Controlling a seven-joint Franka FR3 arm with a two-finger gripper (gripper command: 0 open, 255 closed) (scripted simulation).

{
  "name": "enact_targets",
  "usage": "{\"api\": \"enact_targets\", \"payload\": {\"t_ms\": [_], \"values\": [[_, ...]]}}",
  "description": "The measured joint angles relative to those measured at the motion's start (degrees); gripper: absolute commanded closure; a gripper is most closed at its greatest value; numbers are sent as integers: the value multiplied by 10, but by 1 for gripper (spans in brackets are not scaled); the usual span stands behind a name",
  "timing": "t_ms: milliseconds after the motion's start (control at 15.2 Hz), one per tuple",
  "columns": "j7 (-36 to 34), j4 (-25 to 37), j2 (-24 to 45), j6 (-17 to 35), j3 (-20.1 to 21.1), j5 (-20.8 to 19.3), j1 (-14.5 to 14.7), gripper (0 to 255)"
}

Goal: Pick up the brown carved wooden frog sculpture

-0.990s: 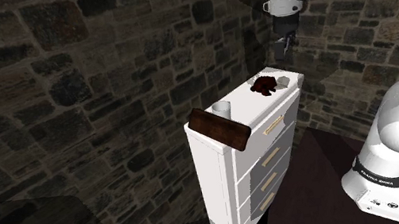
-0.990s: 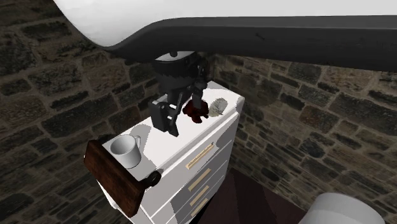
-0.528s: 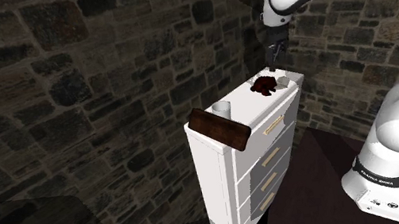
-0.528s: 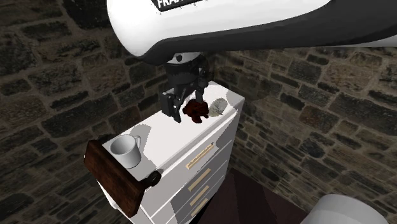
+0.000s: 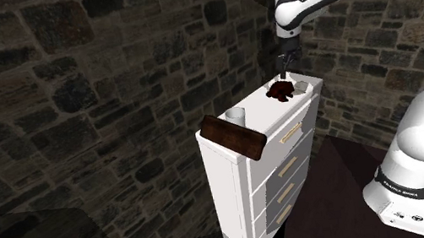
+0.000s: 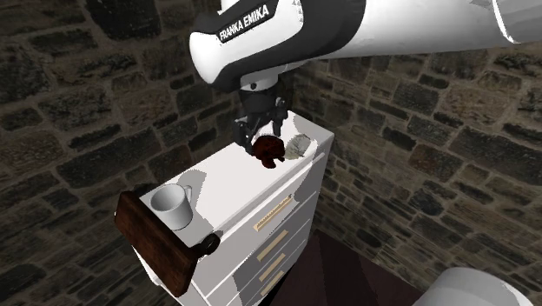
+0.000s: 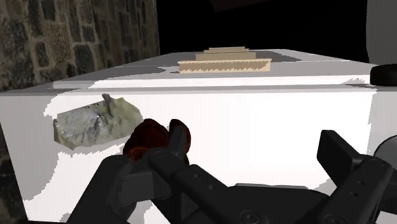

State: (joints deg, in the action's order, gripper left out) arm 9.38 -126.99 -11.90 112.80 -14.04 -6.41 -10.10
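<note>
The dark reddish-brown frog sculpture (image 5: 281, 90) (image 6: 267, 151) sits on the far end of the white dresser top (image 5: 259, 114) (image 6: 233, 187). My black gripper (image 5: 283, 68) (image 6: 254, 136) hangs just above and behind the frog, fingers pointing down, touching nothing. In the wrist view the gripper (image 7: 235, 158) is open. The frog (image 7: 156, 139) lies right beyond the tip of one finger (image 7: 130, 178), off to the side of the gap rather than in it. The other finger (image 7: 347, 168) stands far from it.
A grey rough lump (image 5: 302, 86) (image 6: 300, 145) (image 7: 95, 121) lies close beside the frog. A white mug (image 5: 235, 116) (image 6: 172, 207) and a dark brown board (image 5: 234, 136) (image 6: 156, 239) occupy the dresser's near end. Stone walls stand close behind the dresser.
The arm has stretched out and the gripper has dropped from well above the dresser to just over the frog. The frog and other objects have stayed put.
</note>
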Motion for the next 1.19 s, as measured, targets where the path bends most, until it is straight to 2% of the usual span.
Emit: {"api": "enact_targets", "payload": {"t_ms": [462,792,1188], "values": [[20,69,133,61,-41,42,-30,0],[34,131,222,82,-57,82,-55,0],[43,124,257,120,-57,98,-62,0]]}}
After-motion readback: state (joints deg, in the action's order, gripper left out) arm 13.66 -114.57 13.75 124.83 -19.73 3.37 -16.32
